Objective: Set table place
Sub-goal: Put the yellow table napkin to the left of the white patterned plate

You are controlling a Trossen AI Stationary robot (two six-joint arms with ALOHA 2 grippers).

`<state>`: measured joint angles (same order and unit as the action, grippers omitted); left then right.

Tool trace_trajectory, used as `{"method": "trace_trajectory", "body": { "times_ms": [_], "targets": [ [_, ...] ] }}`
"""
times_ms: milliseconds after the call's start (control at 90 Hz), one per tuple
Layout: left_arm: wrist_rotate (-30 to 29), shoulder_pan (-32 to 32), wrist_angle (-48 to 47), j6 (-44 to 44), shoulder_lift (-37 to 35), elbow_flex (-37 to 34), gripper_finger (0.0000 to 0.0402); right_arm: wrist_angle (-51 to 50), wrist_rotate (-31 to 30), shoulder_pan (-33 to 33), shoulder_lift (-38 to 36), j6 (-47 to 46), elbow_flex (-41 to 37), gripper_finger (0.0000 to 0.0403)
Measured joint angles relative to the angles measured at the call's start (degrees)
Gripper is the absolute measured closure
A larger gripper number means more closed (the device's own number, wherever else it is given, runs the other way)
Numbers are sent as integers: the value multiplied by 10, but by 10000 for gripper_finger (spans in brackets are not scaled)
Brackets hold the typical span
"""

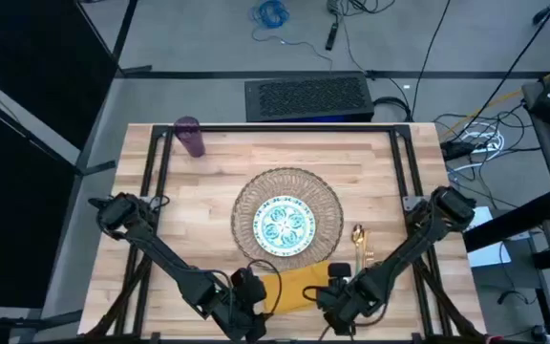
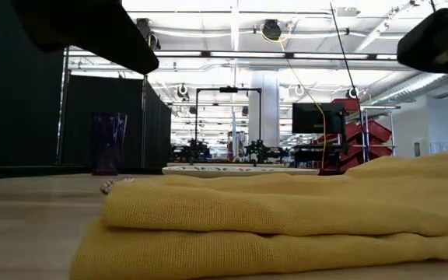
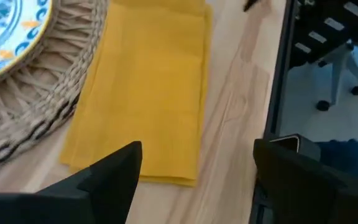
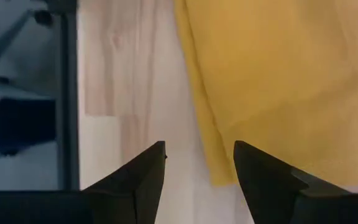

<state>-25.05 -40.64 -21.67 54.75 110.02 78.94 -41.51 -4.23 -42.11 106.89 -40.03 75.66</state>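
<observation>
We see both arms low at the near edge of the table (image 1: 218, 153), close to the yellow napkin (image 1: 294, 284).

Going left to right from the napkin: the purple cup (image 1: 190, 136) stands far off at the back left corner. The left gripper (image 1: 248, 291) sits just left of the napkin, fingers spread wide and holding nothing. The napkin lies folded, touching the front of the round straw mat (image 1: 287, 218), which holds the blue plate (image 1: 285, 224). The right gripper (image 1: 335, 294) hangs at the napkin's right end, fingers apart and empty. The gold spoon (image 1: 358, 237) lies just right of the mat.
</observation>
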Motion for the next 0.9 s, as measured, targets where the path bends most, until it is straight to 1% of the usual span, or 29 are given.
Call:
{"method": "trace_trajectory", "body": {
  "times_ms": [78,167,222,333,444,533,622,711,800,900],
  "targets": [
    [-3,1,-6,-20,2,0,107,-17,2,-1,0,17,0,225],
    [-2,8,-1,-29,15,0,107,-21,4,-1,0,9,0,225],
    [3,12,-2,-31,25,0,107,-13,13,-2,0,-12,0,225],
    [22,16,-2,-31,50,4,107,29,25,-9,0,-82,0,225],
    [28,15,-22,-42,80,38,107,58,33,-20,0,-122,0,225],
    [18,12,-84,-63,101,93,107,30,30,-27,0,-130,0,225],
    [-1,12,-186,-76,126,166,107,-24,22,-27,0,-148,0,225],
    [-8,12,-292,-80,154,248,107,-54,11,-27,0,-206,0,225],
    [-18,12,-385,-70,180,321,107,-50,10,-26,0,-308,0,225],
    [-20,12,-435,-46,206,375,107,12,8,-36,0,-333,0,225]
  ]
}}
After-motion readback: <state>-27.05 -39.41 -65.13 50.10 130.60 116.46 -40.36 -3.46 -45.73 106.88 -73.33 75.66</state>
